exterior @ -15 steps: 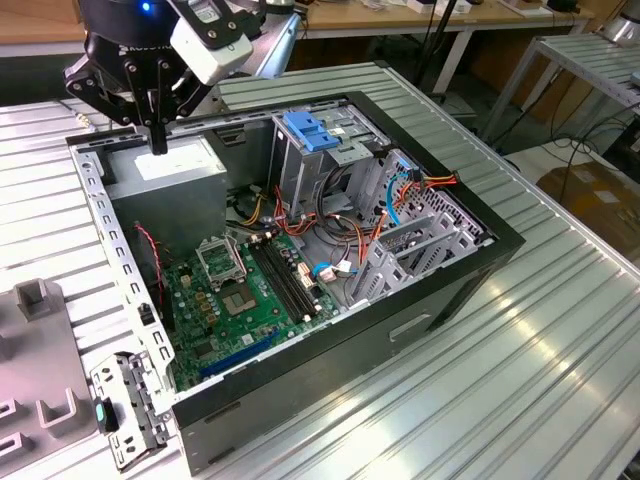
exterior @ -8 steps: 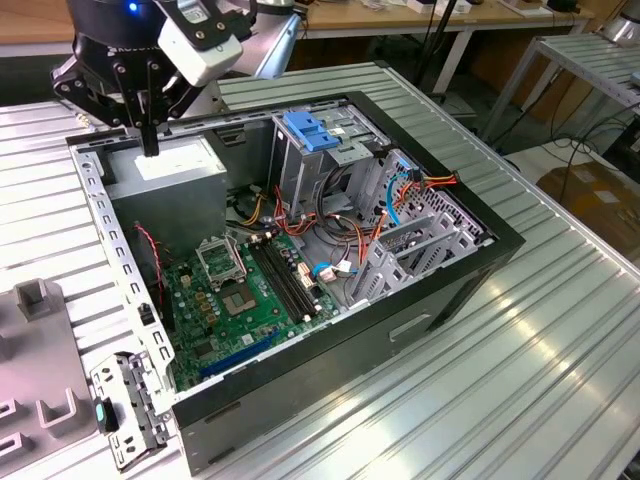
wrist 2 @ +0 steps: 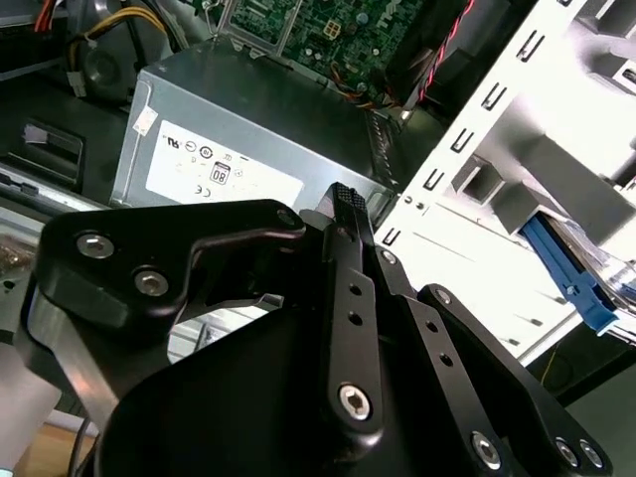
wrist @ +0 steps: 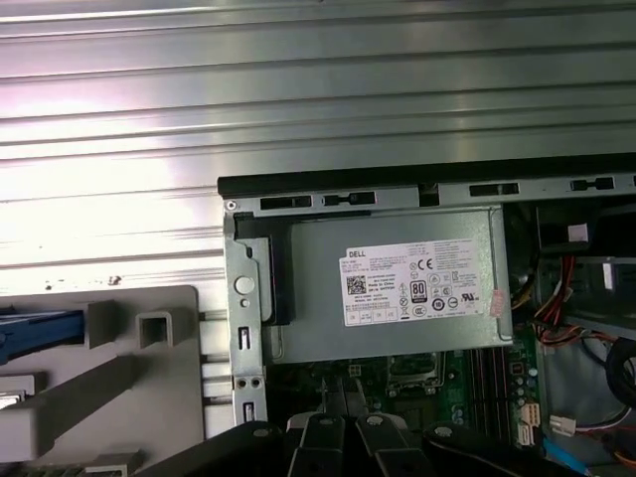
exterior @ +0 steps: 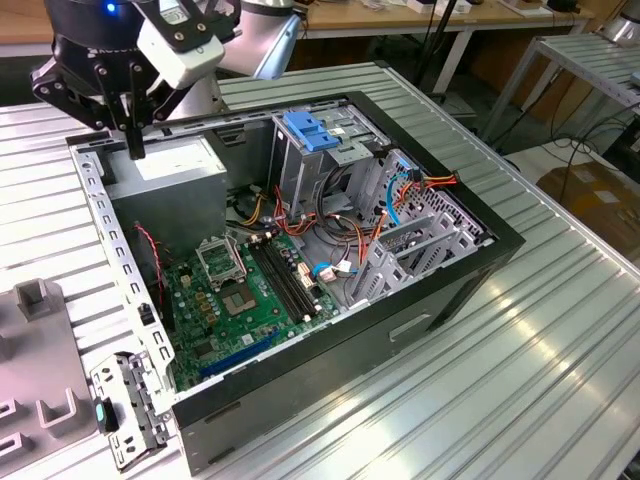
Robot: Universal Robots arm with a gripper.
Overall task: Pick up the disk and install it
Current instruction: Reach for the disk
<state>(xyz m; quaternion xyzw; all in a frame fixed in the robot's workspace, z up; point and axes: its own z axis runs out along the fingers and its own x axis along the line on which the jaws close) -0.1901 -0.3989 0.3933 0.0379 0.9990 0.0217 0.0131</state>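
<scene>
The disk shows as a bright blue frame edge resting in a grey holder beside the open computer case. Its blue edge also appears in the second wrist view, past the case's white perforated wall. My gripper hangs point-down over the silver power supply at the case's back corner, on the exterior view's left. The black fingers are pressed together with nothing between them. In the first wrist view the fingertips sit over the motherboard edge, apart from the disk.
The open case holds a green motherboard, coloured cables and a tall metal drive cage with a blue latch. The grey holder stands on the ribbed metal table at the exterior view's left. A loose metal bracket lies near it.
</scene>
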